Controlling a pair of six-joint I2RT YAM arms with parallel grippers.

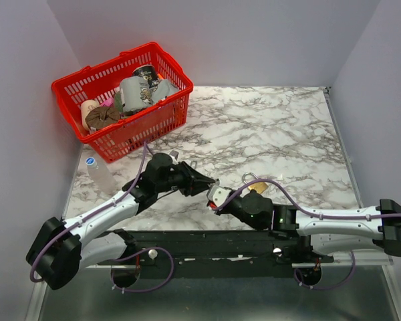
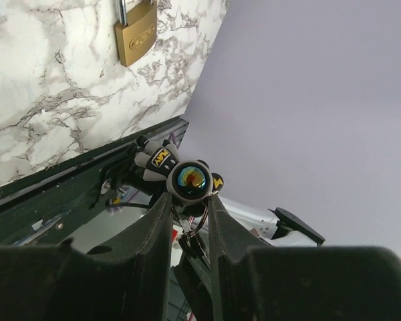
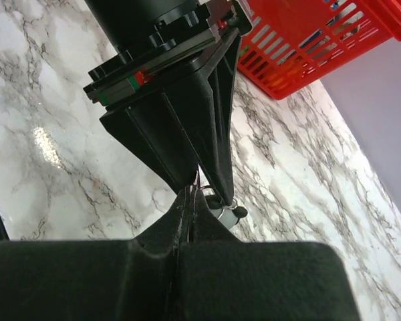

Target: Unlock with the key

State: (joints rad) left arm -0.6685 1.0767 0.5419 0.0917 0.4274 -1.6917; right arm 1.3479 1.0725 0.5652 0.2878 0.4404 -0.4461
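Left gripper [image 1: 210,185] meets the right gripper [image 1: 216,198] tip to tip above the tabletop [image 1: 287,127]; its jaws are part-closed, contents unclear. Right gripper is fully closed, seemingly pinching something thin, maybe the key, not clearly visible. Brass padlock [image 2: 136,38] lies untouched. Key apparently mid-handover; insertion and turning remain.

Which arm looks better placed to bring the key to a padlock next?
Probably the right arm: the small key sits at the tips of its shut jaws, and a brass padlock lies beside it. The left arm has its jaws partly open, farther from that padlock.
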